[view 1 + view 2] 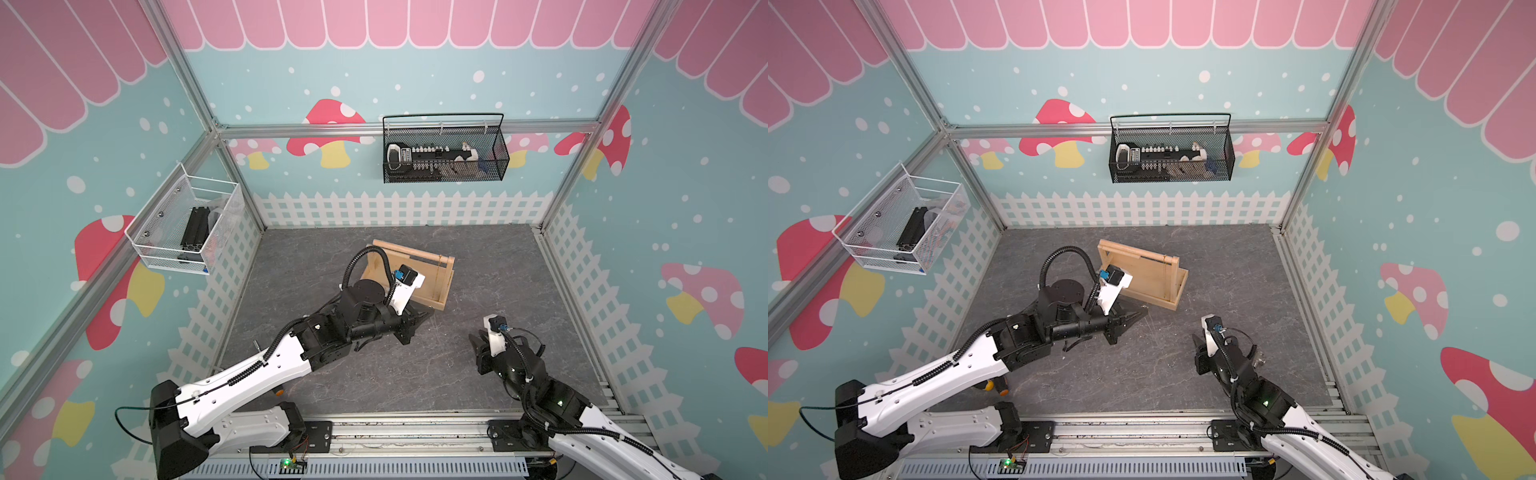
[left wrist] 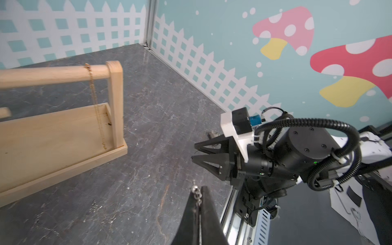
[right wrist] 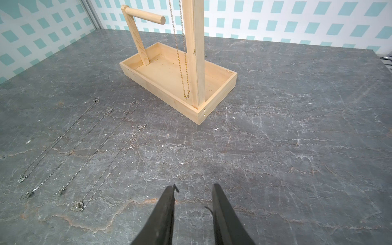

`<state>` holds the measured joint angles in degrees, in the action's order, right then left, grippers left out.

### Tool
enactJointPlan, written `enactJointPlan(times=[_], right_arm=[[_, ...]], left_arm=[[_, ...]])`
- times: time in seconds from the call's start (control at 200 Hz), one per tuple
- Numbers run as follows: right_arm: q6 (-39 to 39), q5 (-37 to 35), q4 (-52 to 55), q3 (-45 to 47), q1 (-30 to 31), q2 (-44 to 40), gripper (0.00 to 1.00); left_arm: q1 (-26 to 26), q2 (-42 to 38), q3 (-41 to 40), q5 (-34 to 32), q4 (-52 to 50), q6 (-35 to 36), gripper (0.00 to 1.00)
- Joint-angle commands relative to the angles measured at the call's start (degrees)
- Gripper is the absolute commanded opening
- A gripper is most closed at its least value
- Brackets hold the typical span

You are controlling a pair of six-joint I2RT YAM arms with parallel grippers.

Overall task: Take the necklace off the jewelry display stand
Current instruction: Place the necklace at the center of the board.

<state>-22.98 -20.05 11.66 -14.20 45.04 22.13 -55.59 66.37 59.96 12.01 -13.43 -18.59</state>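
– Gold necklace (image 2: 95,101): position? (MK)
– Not off yet. It is draped over the bar (image 2: 53,76) of the wooden stand (image 3: 161,93), just beside the post (image 2: 116,101), with the pendant low over the base. (JT)
– Bar axis? (MK)
– In both top views it runs roughly 9 to 3 o'clock, with post and necklace at the 3 o'clock end. Cannot tell from these views whether the 9 o'clock end is free. (JT)
– Hands? (MK)
– Left hand (image 1: 1140,311) is pressed together, pinching a silver chain (image 2: 196,191). It sits about bar height, just beside the stand's near corner, with the necklace just past its 12 o'clock. Right hand (image 3: 194,187) is partly spread, holding nothing, near the stand over bare tabletop (image 3: 297,148). The necklace is at its 11 o'clock. (JT)
– Judgement? (MK)
– Left is nearer but occupied. Right is free, with an open line in. The move likely turns on sliding the loop along the bar, away from the post, toward 9 o'clock. (JT)
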Motion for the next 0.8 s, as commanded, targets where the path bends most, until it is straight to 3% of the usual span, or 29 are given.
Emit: enactJointPlan(times=[0.0,0.255,0.795], right_arm=[[-0.97,-1.56,0.82,0.75,-0.21,-0.67,0.32],[-0.92,-1.31,0.82,0.66,-0.22,-0.26,0.32],[-0.99,-0.84,1.17,0.75,-0.21,-0.87,0.32]], left_arm=[[-2.56,0.92,-1.33,0.56,2.59,-1.86,0.00],[-7.08,0.37,-5.03,-2.61,4.96,-3.42,0.00],[-9.96,2.82,-12.35,-4.15,12.39,-6.69,0.00]])
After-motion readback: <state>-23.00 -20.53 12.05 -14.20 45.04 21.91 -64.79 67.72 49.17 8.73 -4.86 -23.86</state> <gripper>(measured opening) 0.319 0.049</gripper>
